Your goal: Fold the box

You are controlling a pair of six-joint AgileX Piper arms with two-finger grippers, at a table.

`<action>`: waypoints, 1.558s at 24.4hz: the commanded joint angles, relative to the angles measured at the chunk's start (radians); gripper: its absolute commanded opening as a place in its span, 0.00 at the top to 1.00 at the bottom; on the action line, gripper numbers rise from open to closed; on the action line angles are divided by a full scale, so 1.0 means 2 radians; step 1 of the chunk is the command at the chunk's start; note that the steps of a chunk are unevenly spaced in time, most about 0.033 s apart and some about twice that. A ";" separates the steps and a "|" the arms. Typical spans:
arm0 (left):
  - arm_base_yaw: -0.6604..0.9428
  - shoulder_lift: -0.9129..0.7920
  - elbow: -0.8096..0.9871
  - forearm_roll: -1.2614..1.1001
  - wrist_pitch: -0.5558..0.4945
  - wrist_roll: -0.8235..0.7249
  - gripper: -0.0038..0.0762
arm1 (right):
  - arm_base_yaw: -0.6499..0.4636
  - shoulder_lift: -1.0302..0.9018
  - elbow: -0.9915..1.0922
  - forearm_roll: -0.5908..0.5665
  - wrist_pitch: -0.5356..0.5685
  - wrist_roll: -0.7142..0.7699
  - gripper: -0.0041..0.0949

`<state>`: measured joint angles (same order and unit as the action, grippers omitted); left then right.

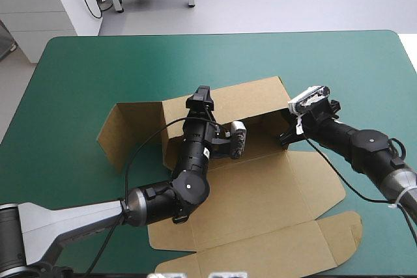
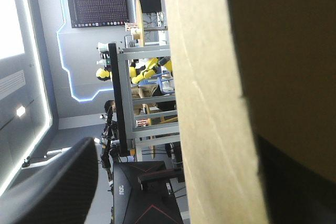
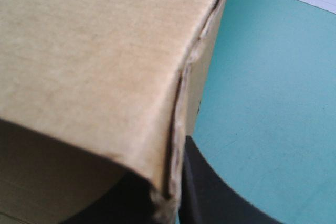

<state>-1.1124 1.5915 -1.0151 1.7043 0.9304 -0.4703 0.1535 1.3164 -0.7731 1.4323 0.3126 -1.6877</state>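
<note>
The brown box (image 1: 260,187) lies mid-table with its back and side walls raised and its lid flat toward the front edge. My left gripper (image 1: 203,96) reaches over the top of the back wall near the left corner. In the left wrist view the wall's edge (image 2: 210,103) stands between its fingers (image 2: 68,182), and a gap shows beside the near one, so the left gripper (image 2: 178,140) is open. My right gripper (image 1: 287,136) is at the box's right wall. In the right wrist view the box's corner (image 3: 94,51) fills the picture and the right gripper (image 3: 176,145) is shut on it.
A loose side flap (image 1: 117,135) sticks out from the box's left. The lid's tabbed flap (image 1: 326,242) reaches near the front edge. Teal-green cover (image 1: 78,83) shows bare to the left, behind and right of the box.
</note>
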 commanded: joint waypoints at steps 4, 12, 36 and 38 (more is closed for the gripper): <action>-0.041 -0.017 -0.011 0.040 0.061 -0.007 0.27 | -0.001 0.014 -0.049 0.009 -0.016 0.014 0.98; -0.092 -0.017 -0.011 0.034 0.073 -0.007 0.27 | -0.001 0.064 -0.096 -0.005 -0.044 0.045 0.98; 0.245 -0.078 -0.349 -0.740 0.007 0.423 0.96 | -0.001 0.091 -0.110 -0.044 -0.039 0.085 0.98; 0.310 -0.080 -0.349 -0.793 0.010 0.431 0.96 | -0.001 0.091 -0.110 -0.044 -0.039 0.085 0.98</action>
<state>-0.6273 1.4733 -1.6794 0.2641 0.9818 0.3527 0.1548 1.5160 -0.9690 1.3444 0.2405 -1.5225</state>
